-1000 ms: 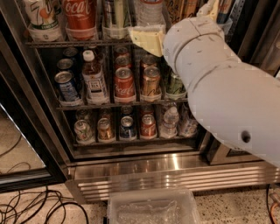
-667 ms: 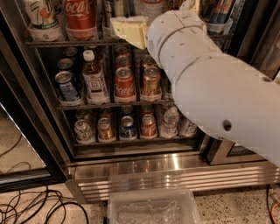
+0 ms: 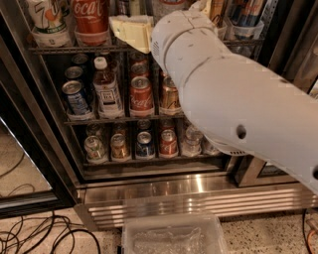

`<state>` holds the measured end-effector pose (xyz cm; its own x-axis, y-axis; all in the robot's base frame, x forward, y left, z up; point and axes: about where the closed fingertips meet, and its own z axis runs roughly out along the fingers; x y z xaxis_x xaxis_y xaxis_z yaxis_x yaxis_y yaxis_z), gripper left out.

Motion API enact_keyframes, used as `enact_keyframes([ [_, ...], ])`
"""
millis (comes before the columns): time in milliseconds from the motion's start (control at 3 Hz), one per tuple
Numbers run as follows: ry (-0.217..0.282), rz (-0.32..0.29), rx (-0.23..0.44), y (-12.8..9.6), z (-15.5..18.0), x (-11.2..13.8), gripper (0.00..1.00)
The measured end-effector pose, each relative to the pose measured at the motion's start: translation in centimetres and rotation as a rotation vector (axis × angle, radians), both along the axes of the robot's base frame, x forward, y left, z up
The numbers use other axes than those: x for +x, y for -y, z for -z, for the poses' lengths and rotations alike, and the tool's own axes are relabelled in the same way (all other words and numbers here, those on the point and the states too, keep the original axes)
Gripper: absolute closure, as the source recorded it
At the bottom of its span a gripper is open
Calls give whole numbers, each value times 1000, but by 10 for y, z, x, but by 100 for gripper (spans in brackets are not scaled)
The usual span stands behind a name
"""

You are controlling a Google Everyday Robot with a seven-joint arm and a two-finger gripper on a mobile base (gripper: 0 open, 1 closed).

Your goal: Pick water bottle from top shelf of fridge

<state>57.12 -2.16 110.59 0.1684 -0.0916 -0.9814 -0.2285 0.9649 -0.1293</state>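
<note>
The gripper [image 3: 130,31] is at 11 o'clock by the fridge's [image 3: 198,191] top shelf [image 3: 59,48]; its fingers are wide apart. The water bottle [image 3: 168,6] stands at 12 o'clock, mostly hidden by the arm [image 3: 238,99].

The white arm [image 3: 233,99] swings left and up across the fridge [image 3: 164,186] front, and the pale yellow gripper [image 3: 131,31] slides left with it along the top shelf [image 3: 59,49], now sitting just beside the Coca-Cola bottle [image 3: 90,17]. The arm's bulk now hides the right end of the middle rack [image 3: 104,119], crowding the gold can [image 3: 168,99], while blue-and-red cans [image 3: 246,12] at the top right come into view
</note>
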Motion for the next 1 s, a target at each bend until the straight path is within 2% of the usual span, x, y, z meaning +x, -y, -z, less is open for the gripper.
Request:
enact_keyframes([
  [667, 24, 27, 28, 1, -7, 9, 2],
  [1000, 59, 48, 22, 7, -18, 22, 15],
])
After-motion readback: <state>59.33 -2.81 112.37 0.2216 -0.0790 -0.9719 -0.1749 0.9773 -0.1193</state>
